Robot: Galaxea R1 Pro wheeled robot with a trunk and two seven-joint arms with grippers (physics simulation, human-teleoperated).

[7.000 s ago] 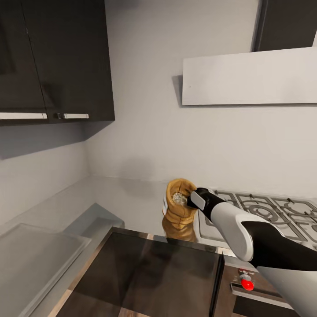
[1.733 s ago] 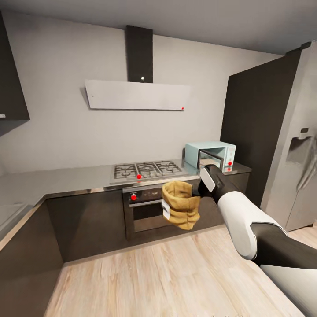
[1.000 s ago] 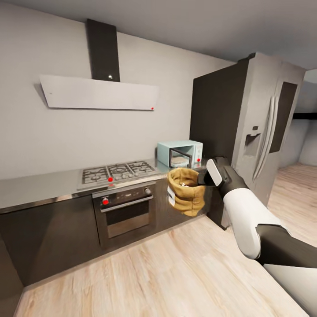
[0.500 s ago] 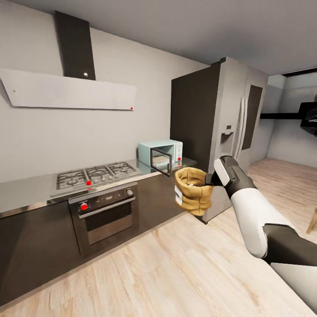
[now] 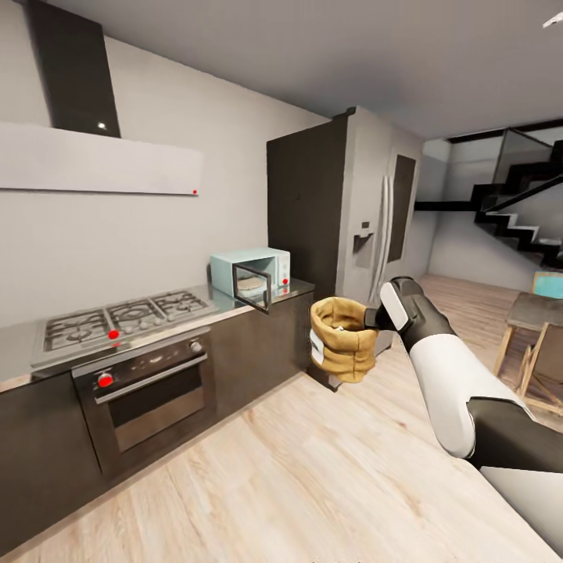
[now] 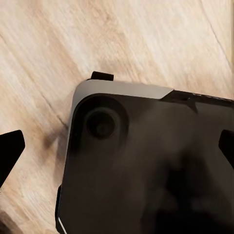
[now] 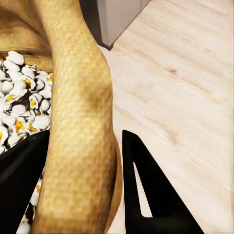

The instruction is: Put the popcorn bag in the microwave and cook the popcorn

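Open wood floor (image 5: pixel 297 461) lies below the held popcorn bag (image 5: pixel 342 338). Its rolled rim is pinched by the right gripper (image 7: pixel 83 190); popcorn (image 7: pixel 19 112) seen inside. Left gripper's (image 6: pixel 117 148) fingertips seemingly spread.

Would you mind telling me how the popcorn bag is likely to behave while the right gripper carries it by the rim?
The popcorn bag is probably soft: its rolled rim bulges between the right gripper fingers. It likely weighs little, hanging upright from one side. Open-topped, it could spill popcorn if tilted.
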